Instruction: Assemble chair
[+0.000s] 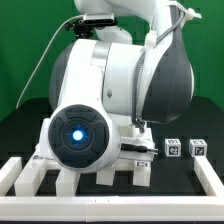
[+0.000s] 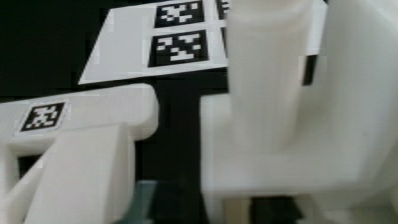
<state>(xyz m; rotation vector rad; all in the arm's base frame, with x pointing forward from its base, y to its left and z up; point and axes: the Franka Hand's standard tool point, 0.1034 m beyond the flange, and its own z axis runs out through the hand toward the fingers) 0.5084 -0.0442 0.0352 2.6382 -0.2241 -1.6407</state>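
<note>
1. Arm (image 1: pixel 115 75) fills most of the exterior view. Its big white body and the round blue-lit cap (image 1: pixel 80 136) block the middle of the black table (image 1: pixel 205 118).
2. Claw: hidden behind the arm's bulk in the exterior view, and no fingers can be made out in the wrist view. Can't tell if it is wide, narrow or holding anything.
3. Chair is in loose parts, not built. Two small tagged cubes (image 1: pixel 172 148) (image 1: pixel 197 148) sit side by side on the table, at the exterior view's right and clear of the arm.
4. Another tagged part (image 1: pixel 143 158) peeks out low beside the arm, near the cubes. The rest of it is covered.
5. White blocks (image 1: pixel 60 180) show under the cap. Can't tell if they are chair parts or rail.
6. Plain white rails (image 1: pixel 110 207) border the front and both sides.
7. Wrist view, very close and blurry: a tagged white bar (image 2: pixel 80 125) stands beside a tall upright white piece (image 2: pixel 276 110), with a dark gap between them.
8. Behind them a flat white sheet w/ several tags (image 2: pixel 178 35) lies on the black top. Can't tell if it is the chair panel or the marker board.
</note>
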